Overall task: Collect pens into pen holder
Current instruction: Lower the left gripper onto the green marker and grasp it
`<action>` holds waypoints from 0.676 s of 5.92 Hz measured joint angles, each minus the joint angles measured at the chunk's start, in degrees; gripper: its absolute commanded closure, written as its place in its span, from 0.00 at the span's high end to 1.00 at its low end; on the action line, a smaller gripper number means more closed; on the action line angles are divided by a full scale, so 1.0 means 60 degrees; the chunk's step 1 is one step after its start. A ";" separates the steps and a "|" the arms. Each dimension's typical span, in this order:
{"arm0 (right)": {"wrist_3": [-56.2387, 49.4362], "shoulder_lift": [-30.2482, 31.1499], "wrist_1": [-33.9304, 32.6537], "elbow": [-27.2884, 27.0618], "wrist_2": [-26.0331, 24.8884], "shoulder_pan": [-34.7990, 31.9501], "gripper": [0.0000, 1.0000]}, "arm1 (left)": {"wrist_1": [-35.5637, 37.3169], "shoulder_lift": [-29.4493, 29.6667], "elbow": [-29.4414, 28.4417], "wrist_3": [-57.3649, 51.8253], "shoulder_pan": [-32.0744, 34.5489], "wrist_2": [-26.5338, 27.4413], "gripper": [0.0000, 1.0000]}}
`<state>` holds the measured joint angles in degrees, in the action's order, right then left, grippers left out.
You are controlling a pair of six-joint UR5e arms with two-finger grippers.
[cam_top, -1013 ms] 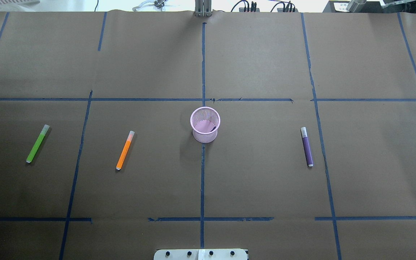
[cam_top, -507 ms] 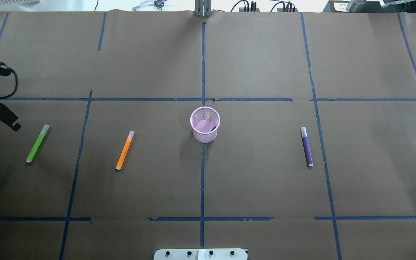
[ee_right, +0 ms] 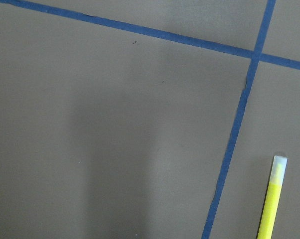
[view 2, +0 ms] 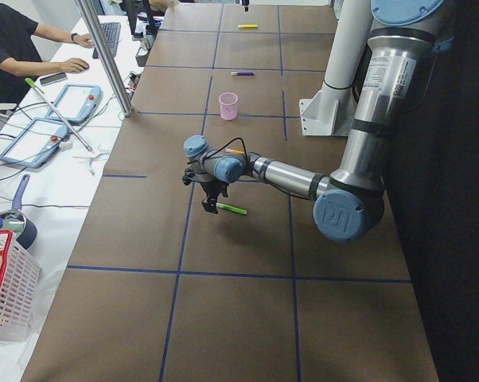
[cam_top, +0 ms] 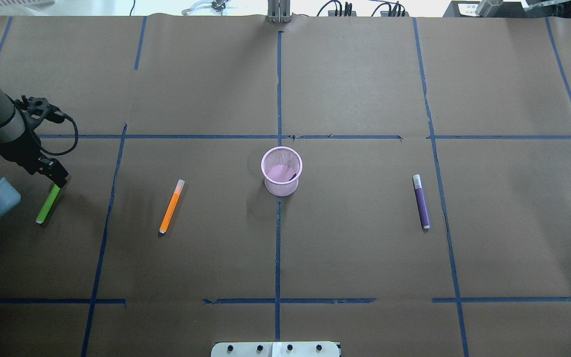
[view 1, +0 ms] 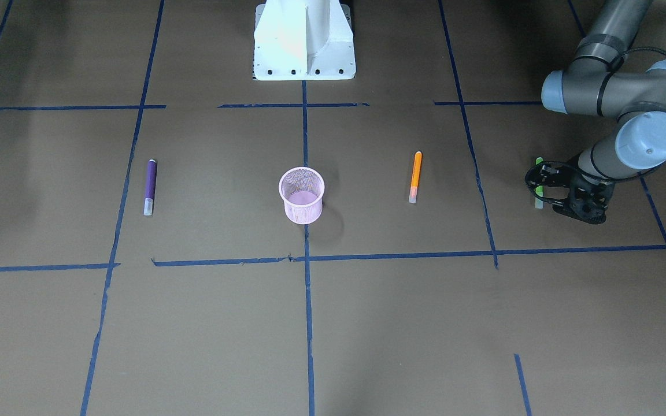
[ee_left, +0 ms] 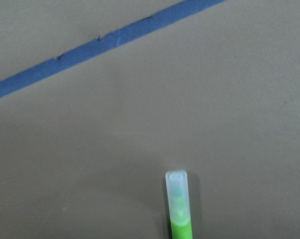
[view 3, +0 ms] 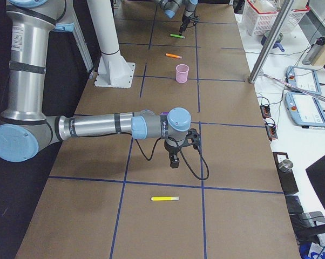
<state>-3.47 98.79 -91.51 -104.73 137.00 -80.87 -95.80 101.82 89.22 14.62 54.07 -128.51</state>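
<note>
The pink mesh pen holder (cam_top: 281, 171) stands upright at the table's middle, and also shows in the front view (view 1: 302, 196). The green pen (cam_top: 47, 204) lies at the far left. The orange pen (cam_top: 171, 207) lies between it and the holder. The purple pen (cam_top: 421, 201) lies to the right. My left gripper (cam_top: 58, 177) hangs just over the green pen's pale cap end (ee_left: 177, 184); it looks open and holds nothing. My right gripper (view 3: 174, 163) shows only in the exterior right view, well above bare table, and I cannot tell whether it is open or shut.
A yellow pen (view 3: 165, 198) lies beyond the right gripper, near the table's right end, and also shows in the right wrist view (ee_right: 272, 199). The robot's white base (view 1: 304, 40) stands in front of the holder. Blue tape lines cross the brown paper.
The left arm has come in from the left edge and moved right and nearer, so its gripper now covers the green pen's cap end. The pens and the holder have not moved.
</note>
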 measured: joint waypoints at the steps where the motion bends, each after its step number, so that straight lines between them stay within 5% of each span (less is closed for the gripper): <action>1: 0.0004 0.0005 0.0002 0.0088 0.0021 0.0000 1.00 | -0.0043 0.0011 -0.0071 0.0060 -0.0049 0.0067 0.71; 4: 0.0006 0.0004 0.0002 0.0149 0.0032 0.0001 1.00 | -0.0059 0.0021 -0.0144 0.0060 -0.0164 0.0058 0.59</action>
<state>-3.43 98.81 -91.49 -103.83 137.20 -80.86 -96.15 101.95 88.35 14.98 53.08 -128.16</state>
